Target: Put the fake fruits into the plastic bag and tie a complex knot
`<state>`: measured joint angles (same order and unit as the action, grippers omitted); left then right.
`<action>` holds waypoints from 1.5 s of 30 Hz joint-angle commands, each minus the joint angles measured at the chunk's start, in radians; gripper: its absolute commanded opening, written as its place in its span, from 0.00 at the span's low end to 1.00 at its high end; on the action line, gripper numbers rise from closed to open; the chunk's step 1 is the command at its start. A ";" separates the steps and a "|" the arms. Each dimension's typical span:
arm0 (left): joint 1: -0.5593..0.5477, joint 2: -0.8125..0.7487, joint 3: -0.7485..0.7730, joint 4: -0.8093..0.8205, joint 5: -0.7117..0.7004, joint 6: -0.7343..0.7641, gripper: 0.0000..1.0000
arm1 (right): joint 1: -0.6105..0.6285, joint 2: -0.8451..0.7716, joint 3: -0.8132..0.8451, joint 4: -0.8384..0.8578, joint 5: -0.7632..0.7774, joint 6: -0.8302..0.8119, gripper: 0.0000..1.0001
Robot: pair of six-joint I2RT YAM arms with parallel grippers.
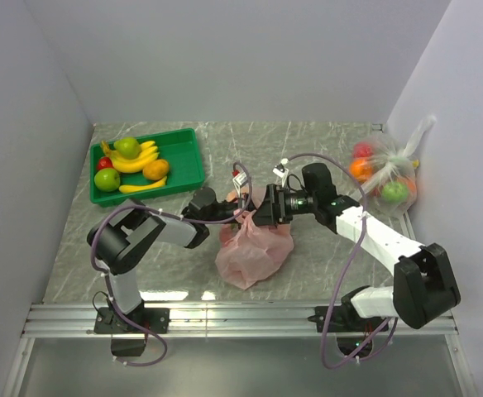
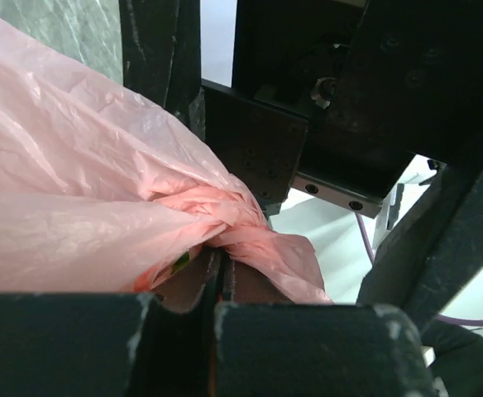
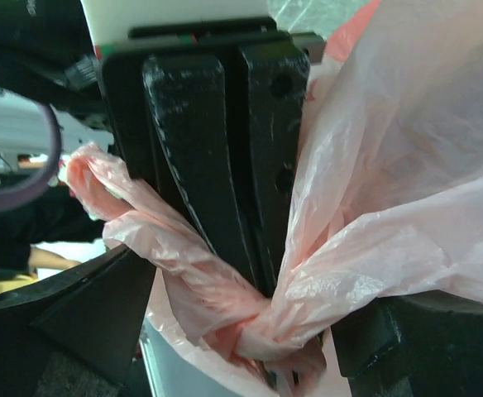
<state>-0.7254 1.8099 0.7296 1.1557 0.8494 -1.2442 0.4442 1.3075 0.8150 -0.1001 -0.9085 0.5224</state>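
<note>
The left gripper (image 2: 222, 277) clamps the pink plastic bag's (image 1: 254, 248) twisted handle (image 3: 142, 240); the right gripper (image 3: 254, 351) gapes empty, so the loose knot (image 3: 258, 327) may unravel.

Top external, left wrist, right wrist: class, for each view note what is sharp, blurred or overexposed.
Top external: even light, sharp throughout, pale glare on the table near its front edge. Left wrist: plastic bag crisp, white background blown out. Right wrist: light glows through the bag, left background blurred.

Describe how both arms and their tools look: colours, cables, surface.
The left arm and right arm have white link shells and black joints; a purple cable loops along each. The left tool and right tool are black, with flat, scuffed fingers.
</note>
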 commanded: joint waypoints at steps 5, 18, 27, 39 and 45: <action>-0.058 0.060 0.028 0.240 0.033 -0.077 0.00 | 0.068 0.007 -0.008 0.182 0.054 0.058 0.85; -0.031 -0.011 -0.002 0.233 0.008 -0.060 0.00 | 0.025 -0.189 0.056 -0.199 0.028 -0.235 0.96; -0.032 -0.011 0.001 0.233 0.014 -0.057 0.00 | -0.105 -0.205 0.101 -0.458 -0.038 -0.459 0.95; -0.035 0.006 0.016 0.257 0.008 -0.075 0.00 | -0.130 -0.197 -0.022 -0.281 -0.122 -0.394 0.55; -0.048 0.025 0.033 0.297 0.007 -0.106 0.00 | -0.079 -0.139 -0.057 -0.118 -0.095 -0.279 0.39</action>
<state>-0.7567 1.8305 0.7197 1.2942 0.8585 -1.3266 0.3489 1.1439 0.7620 -0.3779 -1.0054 0.1738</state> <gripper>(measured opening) 0.023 0.415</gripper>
